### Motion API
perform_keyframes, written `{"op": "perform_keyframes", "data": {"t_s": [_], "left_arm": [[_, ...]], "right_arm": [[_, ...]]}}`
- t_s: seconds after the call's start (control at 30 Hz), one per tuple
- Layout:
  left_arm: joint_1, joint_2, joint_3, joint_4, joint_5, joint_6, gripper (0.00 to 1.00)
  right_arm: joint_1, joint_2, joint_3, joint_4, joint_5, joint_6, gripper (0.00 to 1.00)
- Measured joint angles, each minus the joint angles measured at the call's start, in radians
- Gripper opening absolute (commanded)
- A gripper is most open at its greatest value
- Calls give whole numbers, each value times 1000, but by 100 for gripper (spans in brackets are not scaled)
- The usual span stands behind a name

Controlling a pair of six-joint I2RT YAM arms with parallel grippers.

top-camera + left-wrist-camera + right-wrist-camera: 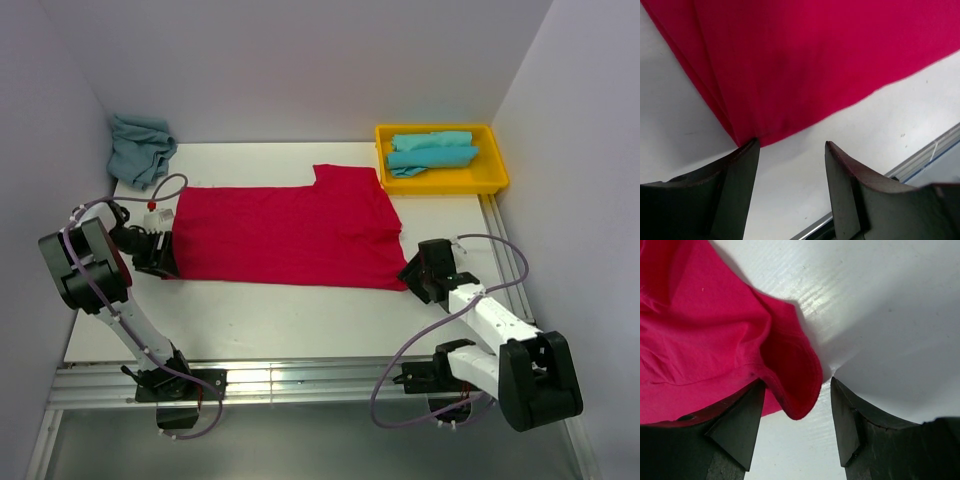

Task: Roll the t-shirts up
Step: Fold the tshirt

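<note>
A bright red t-shirt [285, 230] lies folded flat across the middle of the white table. My left gripper [160, 255] is open at the shirt's near left corner; in the left wrist view the red cloth [805, 60] ends just above my gripper [792, 145], touching the left fingertip. My right gripper [412, 272] is open at the near right corner; in the right wrist view a curled red corner [795, 370] hangs between the open fingers of my gripper [797, 385]. Two rolled turquoise t-shirts [432, 152] lie in a yellow tray. A crumpled turquoise shirt [140, 148] sits at the far left.
The yellow tray [495, 180] stands at the far right corner. White walls enclose the table on three sides. A metal rail [300, 385] runs along the near edge, by the arm bases.
</note>
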Motion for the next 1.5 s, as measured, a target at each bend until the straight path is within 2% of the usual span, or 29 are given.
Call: {"op": "perform_keyframes", "data": {"t_s": [0.27,0.53,0.77,1.03,1.3,1.5], "left_arm": [[-10,4,-11,68,-45,-160,58],[-24,-8,-18,95,-93,-238,58],[-21,-44,-26,173,-195,-230,63],[5,-157,-51,243,-250,-185,64],[13,-163,-118,269,-188,-119,63],[22,-97,-117,291,-108,-100,59]], "right_arm": [[-2,68,22,56,-17,-27,53],[-2,122,47,83,-25,-44,51],[-2,145,56,100,-31,-45,50],[-4,189,89,94,-41,-45,49],[-4,273,171,42,-46,-45,49],[-4,285,185,24,-47,-43,47]]}}
